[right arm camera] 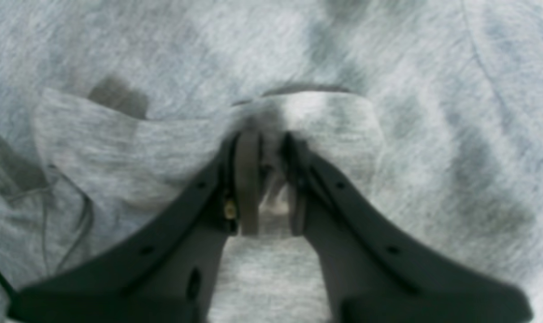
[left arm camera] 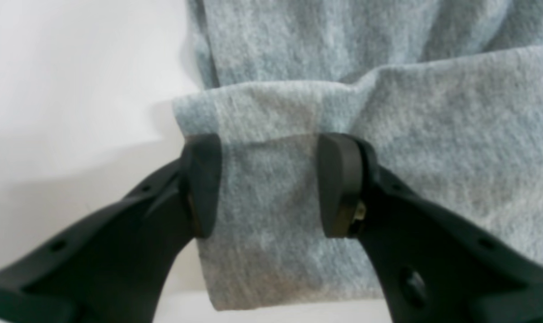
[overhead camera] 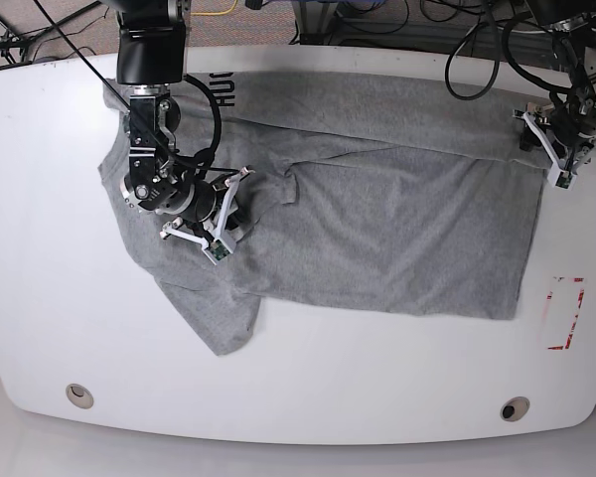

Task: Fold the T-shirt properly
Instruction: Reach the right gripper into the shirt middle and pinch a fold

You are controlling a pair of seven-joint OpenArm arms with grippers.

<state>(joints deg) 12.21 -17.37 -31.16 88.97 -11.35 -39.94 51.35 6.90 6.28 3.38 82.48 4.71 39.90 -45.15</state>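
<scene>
The grey T-shirt (overhead camera: 397, 229) lies spread across the white table, with black lettering (overhead camera: 225, 89) near its far left edge and a sleeve trailing to the front left. In the base view my right gripper (overhead camera: 240, 211) sits on the shirt's left part. The right wrist view shows that gripper (right arm camera: 271, 139) with its jaws drawn close together and a bunched fold of the T-shirt (right arm camera: 163, 134) pinched between them. My left gripper (overhead camera: 534, 131) is at the shirt's far right corner. In the left wrist view, the left gripper (left arm camera: 271, 148) stands open astride a flat strip of the T-shirt (left arm camera: 432, 134).
The white table (overhead camera: 377, 378) has a red-outlined mark (overhead camera: 564, 313) near its right edge. Two round holes (overhead camera: 77, 395) (overhead camera: 515, 408) sit near the front edge. Cables run behind the table's far side.
</scene>
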